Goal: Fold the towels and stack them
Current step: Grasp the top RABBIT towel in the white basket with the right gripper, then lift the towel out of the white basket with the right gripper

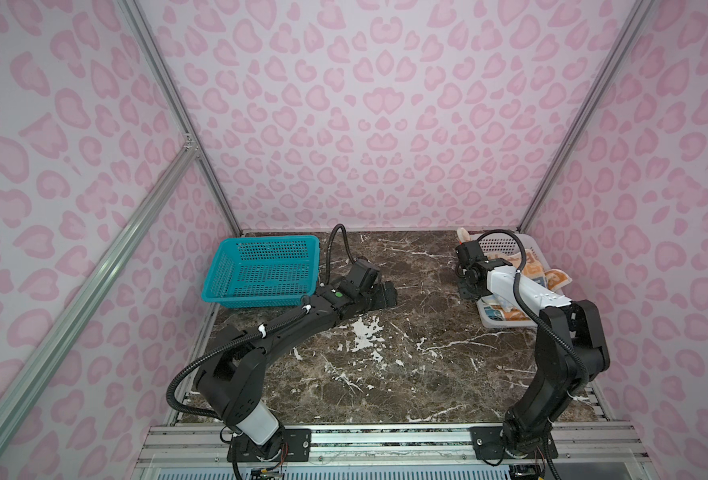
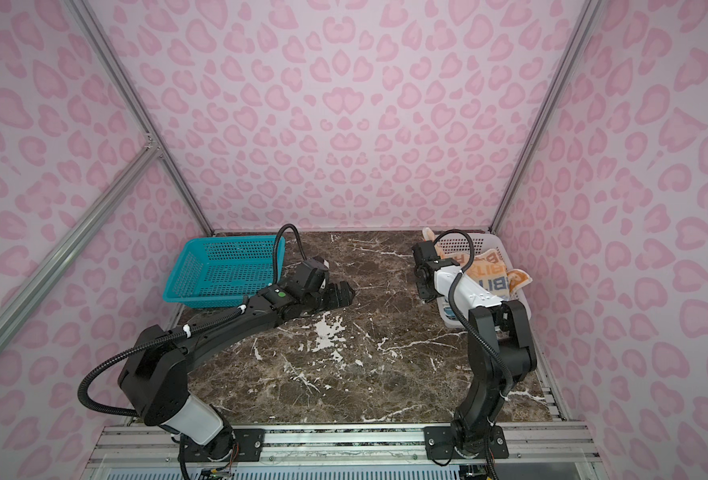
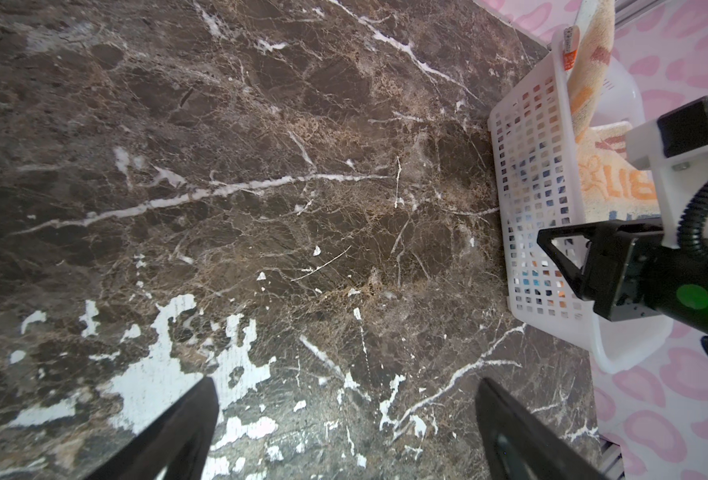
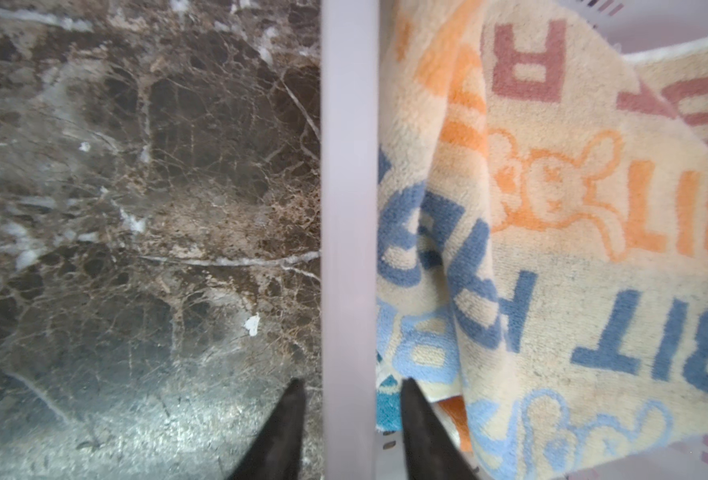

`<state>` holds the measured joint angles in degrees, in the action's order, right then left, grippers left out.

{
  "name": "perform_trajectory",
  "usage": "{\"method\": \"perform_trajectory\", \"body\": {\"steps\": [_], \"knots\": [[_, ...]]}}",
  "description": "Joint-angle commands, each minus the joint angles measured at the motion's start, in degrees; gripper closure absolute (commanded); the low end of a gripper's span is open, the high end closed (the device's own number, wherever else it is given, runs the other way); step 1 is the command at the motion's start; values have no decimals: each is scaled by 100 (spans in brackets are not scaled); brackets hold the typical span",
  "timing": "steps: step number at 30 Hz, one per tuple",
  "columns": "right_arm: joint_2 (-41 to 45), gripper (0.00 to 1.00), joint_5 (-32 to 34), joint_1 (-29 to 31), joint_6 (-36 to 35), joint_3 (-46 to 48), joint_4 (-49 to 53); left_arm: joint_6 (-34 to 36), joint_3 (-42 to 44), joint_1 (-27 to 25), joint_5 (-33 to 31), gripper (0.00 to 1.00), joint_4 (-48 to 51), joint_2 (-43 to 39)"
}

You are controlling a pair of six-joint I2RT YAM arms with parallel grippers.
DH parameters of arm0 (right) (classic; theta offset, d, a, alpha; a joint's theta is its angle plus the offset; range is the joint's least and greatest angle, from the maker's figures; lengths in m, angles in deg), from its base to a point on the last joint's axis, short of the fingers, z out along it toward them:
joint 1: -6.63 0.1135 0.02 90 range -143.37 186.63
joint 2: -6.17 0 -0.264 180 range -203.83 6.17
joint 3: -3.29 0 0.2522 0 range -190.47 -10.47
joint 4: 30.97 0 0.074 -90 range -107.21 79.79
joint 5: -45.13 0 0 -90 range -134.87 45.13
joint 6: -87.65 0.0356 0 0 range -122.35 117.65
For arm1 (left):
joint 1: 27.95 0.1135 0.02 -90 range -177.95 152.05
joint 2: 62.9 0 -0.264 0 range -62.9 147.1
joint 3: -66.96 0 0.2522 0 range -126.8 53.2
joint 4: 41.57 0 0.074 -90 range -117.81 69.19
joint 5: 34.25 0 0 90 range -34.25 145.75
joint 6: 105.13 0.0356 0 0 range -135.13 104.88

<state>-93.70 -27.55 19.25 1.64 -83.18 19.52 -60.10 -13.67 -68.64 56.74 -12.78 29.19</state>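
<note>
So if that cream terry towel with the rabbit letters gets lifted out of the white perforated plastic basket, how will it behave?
Likely floppy: the cream terry towel lies in soft folds in the white perforated plastic basket, so it should sag from any pinch point. Probably light, being thin cloth. Its looped pile looks grippy, so slipping seems unlikely.

Marble table (image 1: 385,374) bears teal basket (image 1: 256,300) and white basket (image 1: 488,321).

I am reading upside-down letters on the cream towel (image 4: 552,257): blue "BIT", orange "BIT" partly cut off, and a reddish "R" and "A".
</note>
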Motion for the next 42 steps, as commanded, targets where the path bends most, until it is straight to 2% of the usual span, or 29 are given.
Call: {"method": "perform_trajectory", "body": {"steps": [1,4,6,8,11,17,23,27,31,35,40,42], "knots": [[234,39,-177,-24,162,31,51,9,30,-18,-111,3,-70,-162],[584,24,-477,-101,300,-72,151,40,15,-44,-162,2,-61,-247],[889,14,-399,-239,677,-88,200,78,-8,-64,-195,3,-48,-303],[1143,10,-570,-625,1112,-78,280,145,-76,-113,-231,3,-52,-330],[1416,4,-1265,-1374,1611,185,138,246,-247,-181,-240,3,-27,-257],[1325,1,-1945,-2512,2195,814,-234,416,-737,-308,-119,3,33,155],[881,2,-2222,-2809,2329,952,-667,458,-1168,-335,20,3,115,565],[635,17,-2207,-2818,2369,881,-819,440,-1222,-330,81,3,119,749],[588,42,-2123,-2826,2363,919,-1001,406,-1223,-333,70,3,106,852],[661,73,-2091,-2822,2352,899,-1000,345,-1230,-334,83,3,89,946],[971,98,-2223,-2795,2345,836,-878,312,-1257,-334,61,3,94,944],[1159,100,-2275,-2745,2321,740,-740,355,-1299,-337,-14,3,169,887]]}}
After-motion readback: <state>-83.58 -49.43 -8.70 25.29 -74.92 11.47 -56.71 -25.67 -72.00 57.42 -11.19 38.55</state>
